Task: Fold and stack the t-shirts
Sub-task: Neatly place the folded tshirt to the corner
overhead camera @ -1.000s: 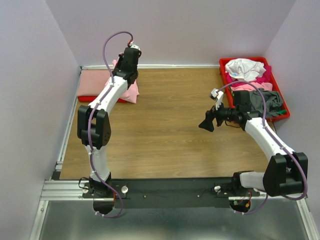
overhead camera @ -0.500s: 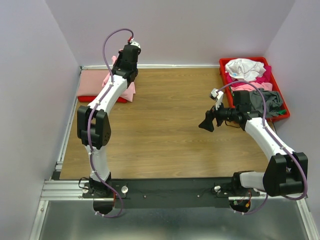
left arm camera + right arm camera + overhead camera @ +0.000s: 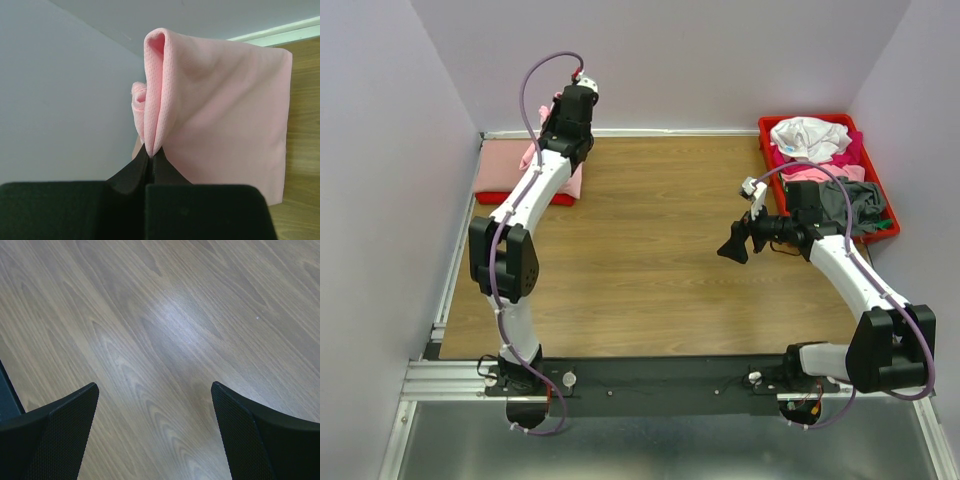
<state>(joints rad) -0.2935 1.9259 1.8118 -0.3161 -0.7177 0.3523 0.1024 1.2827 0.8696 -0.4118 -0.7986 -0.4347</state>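
Hanging from the left gripper, whose jaws are clamped on its folded edge, the pink shirt is at the table's far left corner. It drapes over the right end of the stack of folded shirts; I cannot tell whether they touch. The stack lies just left of the gripper, its long side along the back wall, so the set-down probably goes leftward. The right gripper gapes empty over bare table, well apart, near the tray of loose shirts.
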